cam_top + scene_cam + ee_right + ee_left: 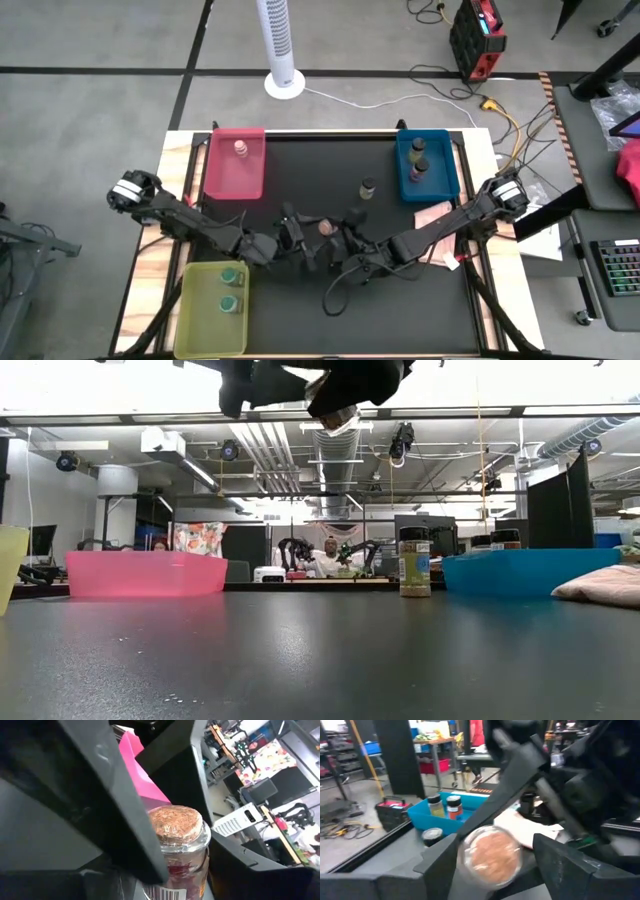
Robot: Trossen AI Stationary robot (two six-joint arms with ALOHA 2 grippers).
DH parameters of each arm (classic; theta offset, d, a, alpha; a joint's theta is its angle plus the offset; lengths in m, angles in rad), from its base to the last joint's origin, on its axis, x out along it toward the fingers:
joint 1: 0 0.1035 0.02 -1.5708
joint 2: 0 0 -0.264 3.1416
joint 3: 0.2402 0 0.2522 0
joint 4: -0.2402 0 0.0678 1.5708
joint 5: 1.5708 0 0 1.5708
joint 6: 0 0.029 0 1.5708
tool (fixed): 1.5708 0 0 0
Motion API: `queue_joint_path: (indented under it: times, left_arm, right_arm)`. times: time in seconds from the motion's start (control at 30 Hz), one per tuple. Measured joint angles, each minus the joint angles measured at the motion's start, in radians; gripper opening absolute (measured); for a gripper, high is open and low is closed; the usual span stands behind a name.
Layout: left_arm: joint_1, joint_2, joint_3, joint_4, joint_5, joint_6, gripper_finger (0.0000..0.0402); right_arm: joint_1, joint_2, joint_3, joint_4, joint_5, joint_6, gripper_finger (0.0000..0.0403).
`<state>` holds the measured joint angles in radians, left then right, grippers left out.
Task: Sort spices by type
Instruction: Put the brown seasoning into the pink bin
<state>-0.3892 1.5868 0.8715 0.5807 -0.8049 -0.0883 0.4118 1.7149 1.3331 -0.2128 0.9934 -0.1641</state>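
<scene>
A glass spice jar [327,228] with a pinkish cork-like top is held in the air over the table's middle, between both grippers. My right gripper [341,236] reaches in from the right and is shut on it. My left gripper [492,865] comes level from the left, open, with one finger on each side of the jar [490,852]. Another pinkish-topped jar [240,148] stands in the red tray [222,178]. Two jars [419,160] stand in the blue tray [445,175], and two green-lidded jars [229,288] in the yellow-green tray [200,320]. A dark-capped jar [369,188] stands on the table. My right gripper pinches the jar's glass body [187,852], just under the top, between its two fingers. It comes from the table's right, slanting slightly down. The jar is lifted well clear of the table [335,415], its top upward. My left gripper's one finger [442,862] overlaps the jar's rim and the other stands apart; whether it touches, I cannot tell.
A pink cloth [436,214] lies at the table's right, near the blue tray. The red tray is at the far left, the blue tray at the far right, and the yellow-green tray at the near left. The black tabletop [400,300] lies between them.
</scene>
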Motion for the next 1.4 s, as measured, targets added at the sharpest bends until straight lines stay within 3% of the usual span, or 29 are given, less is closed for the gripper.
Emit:
queue_joint_path:
  times: [0.17,0.37,0.73,1.07,1.4]
  left_arm:
    - [0.009,-0.005,-0.003,-0.024,-0.008,-0.038,0.0212]
    - [0.041,-0.005,-0.003,-0.054,0.084,-0.134,0.0192]
    - [0.070,-0.005,-0.002,-0.061,0.119,-0.236,0.0207]
    - [0.085,-0.003,-0.002,-0.066,0.134,-0.273,0.0244]
    - [0.104,-0.003,-0.002,-0.058,0.193,-0.255,0.0222]
  right_arm:
    - [0.000,0.000,0.000,-0.010,0.001,0.016,0.0179]
    - [0.000,0.000,0.000,-0.031,0.006,-0.060,0.0179]
    - [0.000,0.000,0.000,-0.030,0.005,-0.100,0.0179]
    - [0.000,0.000,0.000,-0.022,-0.002,-0.101,0.0179]
    - [0.000,0.000,0.000,-0.027,0.001,-0.098,0.0179]
